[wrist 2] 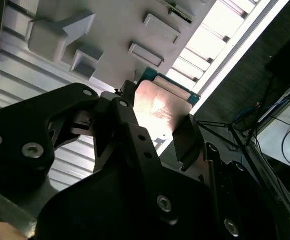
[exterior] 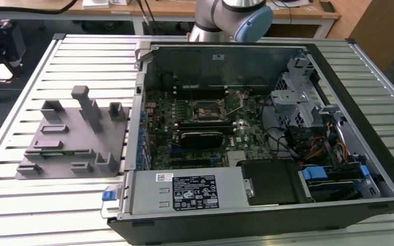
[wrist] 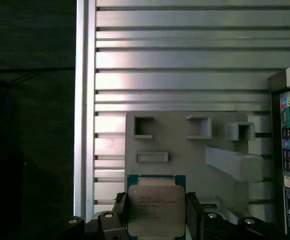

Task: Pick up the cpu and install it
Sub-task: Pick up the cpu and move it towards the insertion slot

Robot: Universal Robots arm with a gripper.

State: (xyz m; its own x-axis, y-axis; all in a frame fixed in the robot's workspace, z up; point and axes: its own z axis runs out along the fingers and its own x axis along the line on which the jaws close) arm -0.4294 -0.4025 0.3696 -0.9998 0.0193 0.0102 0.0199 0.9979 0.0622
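Currently the claw [wrist: 157,216] is clenched on the cpu [wrist: 156,205] by two opposite edges, holding it clear above the grey fixture [wrist: 185,147] on the bench [wrist: 185,60]. The chip is judged light, stiff and fragile underneath, so grip the edges only.

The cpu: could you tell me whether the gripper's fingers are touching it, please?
Touching. In the first wrist view the gripper has its fingers against both side edges of the cpu, no gap visible.
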